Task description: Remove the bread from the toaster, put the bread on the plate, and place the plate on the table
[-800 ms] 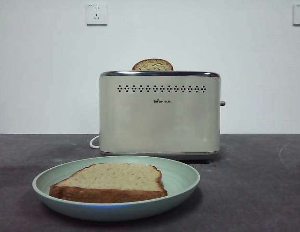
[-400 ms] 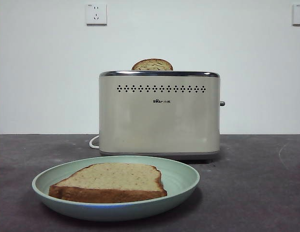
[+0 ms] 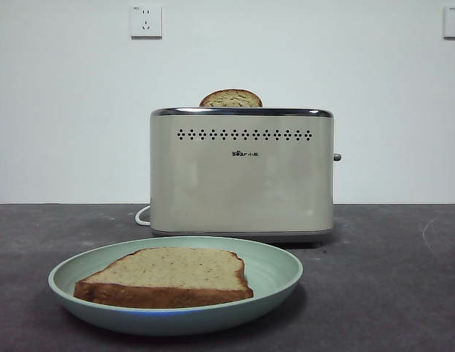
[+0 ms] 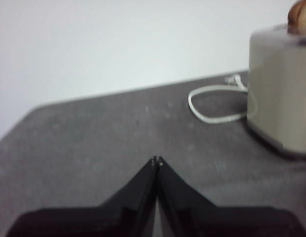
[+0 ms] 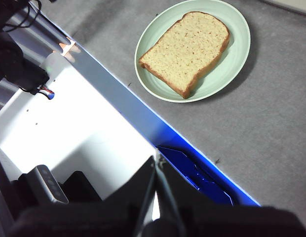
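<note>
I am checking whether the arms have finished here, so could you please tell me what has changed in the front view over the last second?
Nothing visibly changed. The bread lies flat on the plate, which rests on the table in front of the toaster, and the smaller slice still pokes out of the toaster's top. No arm shows in the front view.

My left gripper (image 4: 157, 162) hung low over the table (image 4: 94, 133), jaws pressed together, off to one side of the toaster (image 4: 281, 89) and well apart from it. My right gripper (image 5: 157, 163) was held high above the table's edge, jaws likewise closed, empty. Neither arm showed in the front view.
</note>
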